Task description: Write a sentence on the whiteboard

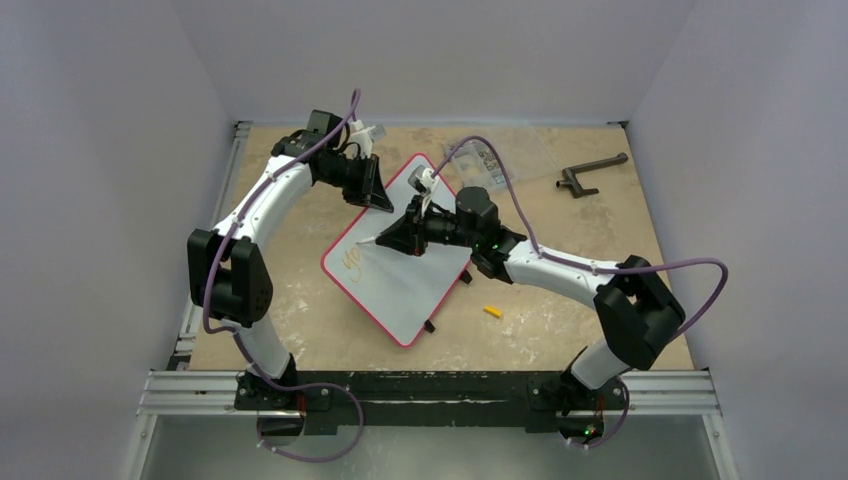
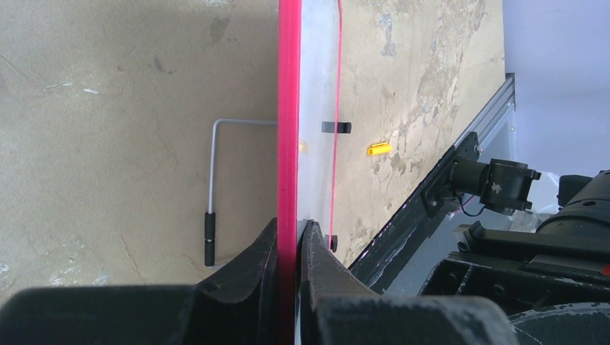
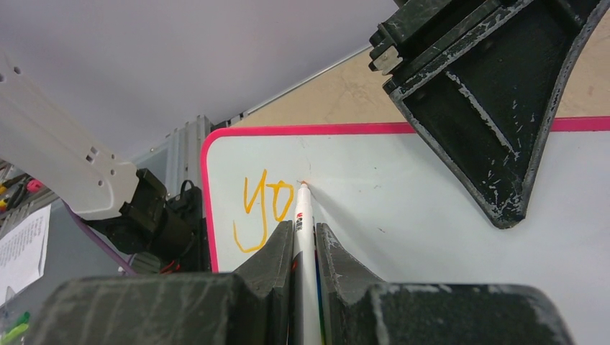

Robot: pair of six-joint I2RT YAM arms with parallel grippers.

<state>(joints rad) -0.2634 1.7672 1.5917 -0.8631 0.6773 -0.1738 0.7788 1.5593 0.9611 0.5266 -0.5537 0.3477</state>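
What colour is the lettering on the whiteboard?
Orange-yellow; the lettering on the whiteboard shows best in the right wrist view.

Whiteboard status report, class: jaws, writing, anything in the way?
Left jaws shut on whiteboard rim. Right jaws shut on marker, tip at board. "Yo" written. Nothing blocking.

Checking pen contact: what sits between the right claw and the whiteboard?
Only the marker, pinched in the right claw, tip on the whiteboard beside "yo"; seen in right wrist view.

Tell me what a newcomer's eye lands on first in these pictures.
The orange "yo" near the corner of the red-rimmed whiteboard at table centre, with the marker tip just beside it, held in the right gripper. Next, the left gripper clamped on the board's far red edge.
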